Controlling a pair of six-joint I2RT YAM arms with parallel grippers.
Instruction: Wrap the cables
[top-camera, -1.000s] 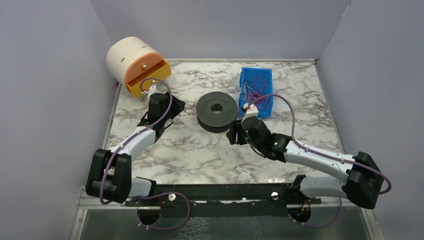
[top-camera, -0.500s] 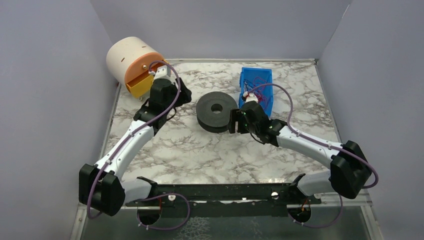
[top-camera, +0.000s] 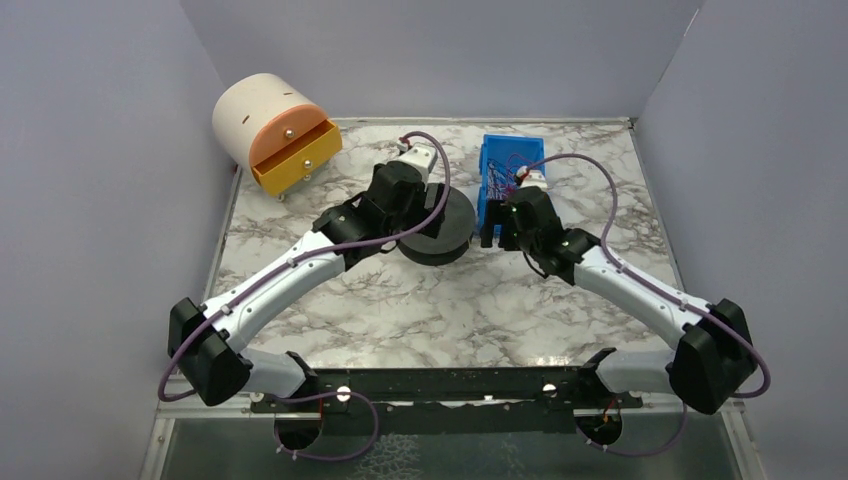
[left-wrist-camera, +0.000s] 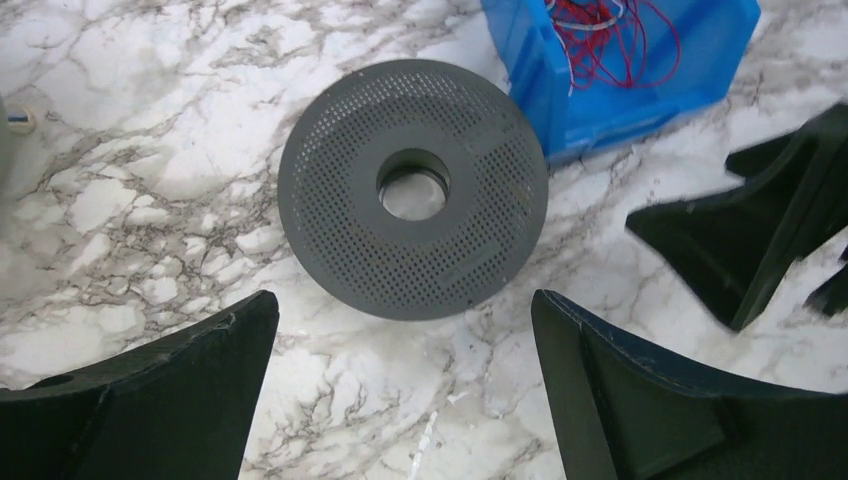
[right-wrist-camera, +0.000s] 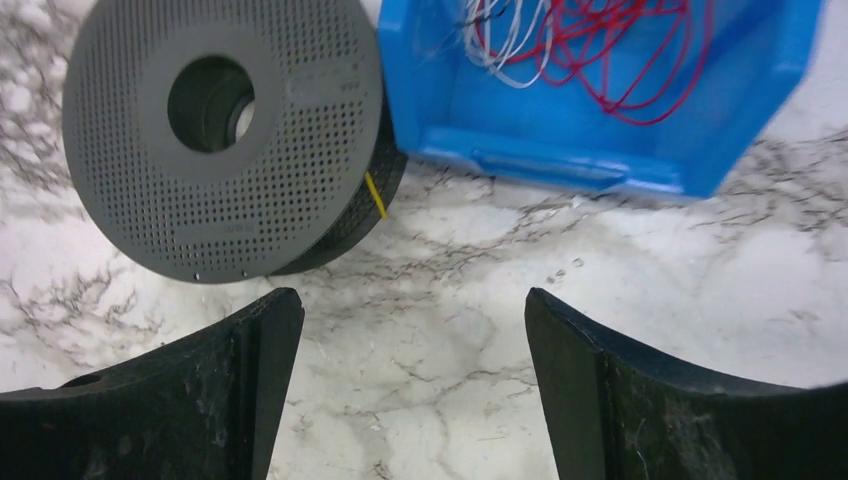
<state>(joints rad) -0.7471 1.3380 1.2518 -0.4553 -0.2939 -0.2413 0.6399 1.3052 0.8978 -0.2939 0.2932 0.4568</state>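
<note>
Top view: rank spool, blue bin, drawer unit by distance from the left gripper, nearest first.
1. spool, directly under the left gripper.
2. blue bin, to its right.
3. drawer unit, back-left corner.

I see the grey perforated spool (left-wrist-camera: 330, 200) lying flat on the marble table (left-wrist-camera: 140, 210), centre hole up, with a yellow strand (right-wrist-camera: 375, 195) at its side. Red and white cables (right-wrist-camera: 610, 60) lie loose and tangled in the blue bin (right-wrist-camera: 560, 140) just beside it.
</note>
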